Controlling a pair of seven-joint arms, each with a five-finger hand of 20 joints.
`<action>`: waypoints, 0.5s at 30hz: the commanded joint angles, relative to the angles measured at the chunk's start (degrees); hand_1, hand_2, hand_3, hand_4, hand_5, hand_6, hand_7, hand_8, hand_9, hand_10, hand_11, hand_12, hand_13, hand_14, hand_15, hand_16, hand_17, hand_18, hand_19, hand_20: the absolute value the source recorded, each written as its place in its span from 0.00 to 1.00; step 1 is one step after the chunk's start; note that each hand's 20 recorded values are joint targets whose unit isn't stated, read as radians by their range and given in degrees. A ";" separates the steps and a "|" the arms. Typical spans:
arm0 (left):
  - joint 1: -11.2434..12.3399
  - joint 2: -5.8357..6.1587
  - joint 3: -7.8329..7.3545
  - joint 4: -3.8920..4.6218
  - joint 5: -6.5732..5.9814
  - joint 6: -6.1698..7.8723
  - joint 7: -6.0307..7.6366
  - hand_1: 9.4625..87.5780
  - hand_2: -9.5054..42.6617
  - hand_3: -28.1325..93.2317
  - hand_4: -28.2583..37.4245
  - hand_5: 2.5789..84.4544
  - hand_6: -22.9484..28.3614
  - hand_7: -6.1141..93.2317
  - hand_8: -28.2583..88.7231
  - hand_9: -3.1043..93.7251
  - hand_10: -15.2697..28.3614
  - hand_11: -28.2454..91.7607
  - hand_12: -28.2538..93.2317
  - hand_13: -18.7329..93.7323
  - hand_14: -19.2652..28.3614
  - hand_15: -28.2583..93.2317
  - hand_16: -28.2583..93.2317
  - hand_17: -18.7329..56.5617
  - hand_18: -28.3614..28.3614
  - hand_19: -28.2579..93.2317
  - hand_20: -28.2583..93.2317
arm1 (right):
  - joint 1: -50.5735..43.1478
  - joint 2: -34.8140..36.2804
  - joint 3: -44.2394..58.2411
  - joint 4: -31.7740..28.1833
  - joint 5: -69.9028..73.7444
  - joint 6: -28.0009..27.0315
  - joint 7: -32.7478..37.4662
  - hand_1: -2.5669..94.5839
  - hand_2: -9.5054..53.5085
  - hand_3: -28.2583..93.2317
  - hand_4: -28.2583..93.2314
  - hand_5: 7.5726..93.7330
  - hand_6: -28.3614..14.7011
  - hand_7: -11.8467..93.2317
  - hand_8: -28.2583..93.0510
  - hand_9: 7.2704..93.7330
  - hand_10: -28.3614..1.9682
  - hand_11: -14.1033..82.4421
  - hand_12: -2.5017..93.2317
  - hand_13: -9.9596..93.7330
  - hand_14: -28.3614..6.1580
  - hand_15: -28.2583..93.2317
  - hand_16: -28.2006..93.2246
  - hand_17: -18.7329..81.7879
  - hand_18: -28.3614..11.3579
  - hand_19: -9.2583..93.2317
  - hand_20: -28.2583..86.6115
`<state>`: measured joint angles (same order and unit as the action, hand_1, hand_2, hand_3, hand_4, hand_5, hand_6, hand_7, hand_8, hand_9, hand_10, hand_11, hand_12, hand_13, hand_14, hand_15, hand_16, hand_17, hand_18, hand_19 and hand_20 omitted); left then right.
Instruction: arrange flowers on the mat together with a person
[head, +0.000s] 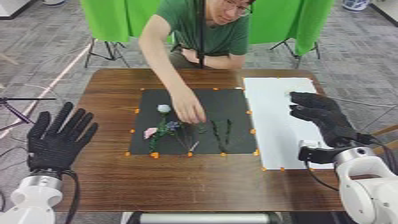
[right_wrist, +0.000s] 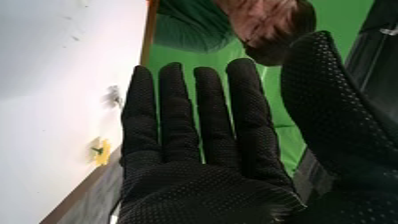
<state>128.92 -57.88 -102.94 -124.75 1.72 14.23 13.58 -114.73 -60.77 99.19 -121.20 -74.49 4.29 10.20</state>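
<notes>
So the right hand (right_wrist: 206, 192) is holding nothing: its fingers are sitting straight and released, thumb standing well off to the side, and the whole hand is hanging over the white mat (head: 274, 120). A yellow flower (right_wrist: 104, 151) is lying on the side of the fingers away from the thumb, near that mat's edge, and a small pale flower (right_wrist: 114, 96) is lying on the same side, closer to the fingertips. Left hand (head: 60, 137) is empty too, fingers fanned out beside the table's edge.

Across from the right fingertips, the black mat (head: 235, 105) is holding a white flower (head: 163, 108), a pink flower (head: 150, 132) and some green stems (head: 222, 135). The person's hand (head: 187, 106) is reaching down with its fingertips right by the stuff in the middle; can't tell if they're pinching anything.

Handling-wise, I'm guessing the yellow one is going to be super light, with a soft head that's easily crushing or shedding. I'd be going for the stem just below the bloom, thumb against fingertips, gently. A thin stem is probably going to be bendy and a bit slippery in that glove, so squeezing harder isn't really helping.
</notes>
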 joint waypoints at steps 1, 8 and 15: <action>1.27 -0.88 -0.13 -0.13 -0.51 0.17 -0.18 0.22 0.43 0.80 0.00 0.48 0.56 0.15 0.16 0.43 0.69 0.40 0.29 0.42 0.71 0.48 0.17 0.18 0.76 0.52 0.35 | -0.55 -0.23 0.03 -0.48 -1.23 0.30 1.33 0.43 0.00 0.90 0.00 0.43 0.65 0.35 0.10 0.41 0.62 0.25 0.18 0.45 0.56 0.40 0.36 0.36 0.38 0.47 0.38; 1.07 -0.80 -0.17 0.06 -2.04 -0.45 0.01 0.21 0.43 0.81 0.00 0.47 0.57 0.15 0.16 0.43 0.69 0.40 0.29 0.42 0.71 0.49 0.17 0.18 0.76 0.52 0.35 | -0.66 -0.14 0.32 -0.36 -1.09 0.15 1.34 0.44 0.00 0.90 0.00 0.43 0.65 0.35 0.10 0.41 0.62 0.25 0.18 0.45 0.56 0.40 0.36 0.36 0.38 0.47 0.38; 1.68 -0.83 -0.35 -0.24 -1.67 -0.71 0.21 0.21 0.41 0.81 0.00 0.47 0.56 0.15 0.16 0.43 0.69 0.40 0.29 0.42 0.72 0.49 0.17 0.17 0.76 0.52 0.35 | -0.70 0.22 1.21 -0.18 -2.18 0.81 1.41 0.44 0.00 0.91 0.00 0.40 0.63 0.32 0.10 0.41 0.62 0.25 0.17 0.45 0.56 0.40 0.36 0.36 0.38 0.47 0.38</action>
<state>129.01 -58.06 -103.03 -124.75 0.36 14.17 13.70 -114.75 -60.77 99.32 -121.19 -75.05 4.36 11.74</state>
